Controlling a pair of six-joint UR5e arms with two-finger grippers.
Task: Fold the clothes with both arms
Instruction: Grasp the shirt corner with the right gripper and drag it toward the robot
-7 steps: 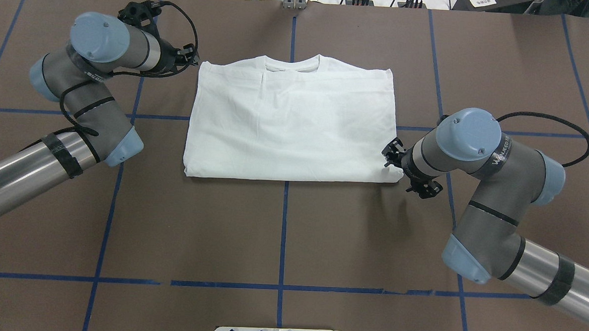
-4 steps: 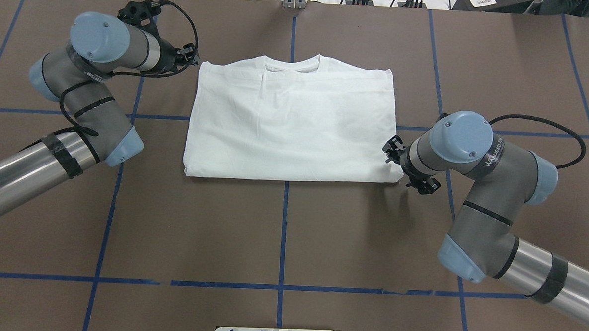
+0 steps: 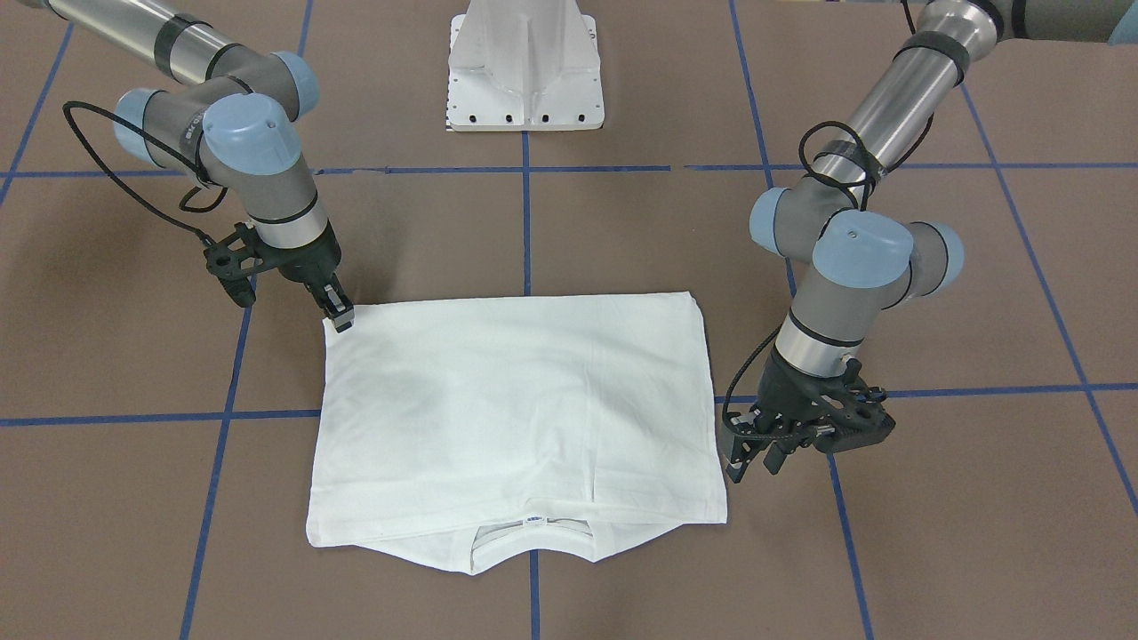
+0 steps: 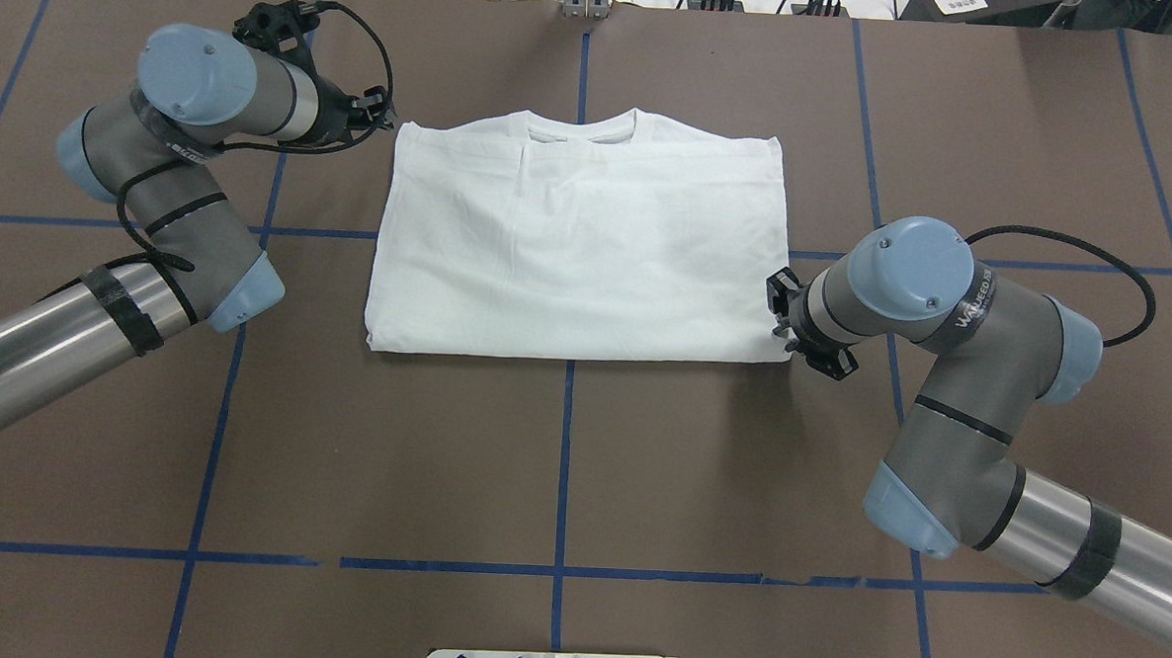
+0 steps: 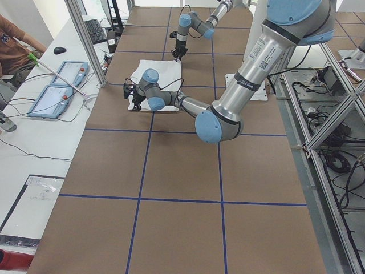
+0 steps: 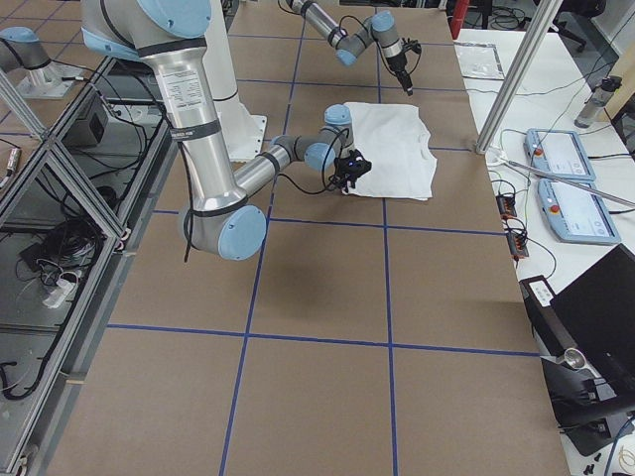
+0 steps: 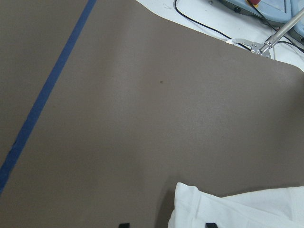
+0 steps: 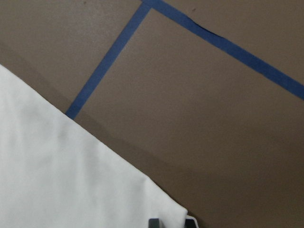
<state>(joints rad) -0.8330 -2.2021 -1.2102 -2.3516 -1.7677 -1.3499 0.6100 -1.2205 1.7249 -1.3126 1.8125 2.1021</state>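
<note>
Two grippers flanked the folded white shirt (image 3: 516, 409), which lay flat mid-table (image 3: 622, 231). Left gripper (image 3: 754, 462): fingers apart, collar-end corner between them. Right gripper (image 3: 338, 316): tips close together at the opposite hem corner; could not tell whether clamped.

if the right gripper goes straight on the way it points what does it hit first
Probably the corner of the folded white shirt, lying right ahead of the right gripper; the brown table sits just beneath.

Bright, even overhead light; shadows soft and faint. The white shirt (image 4: 579, 259) nearly washes out mid-frame; wrist views slightly soft.
</note>
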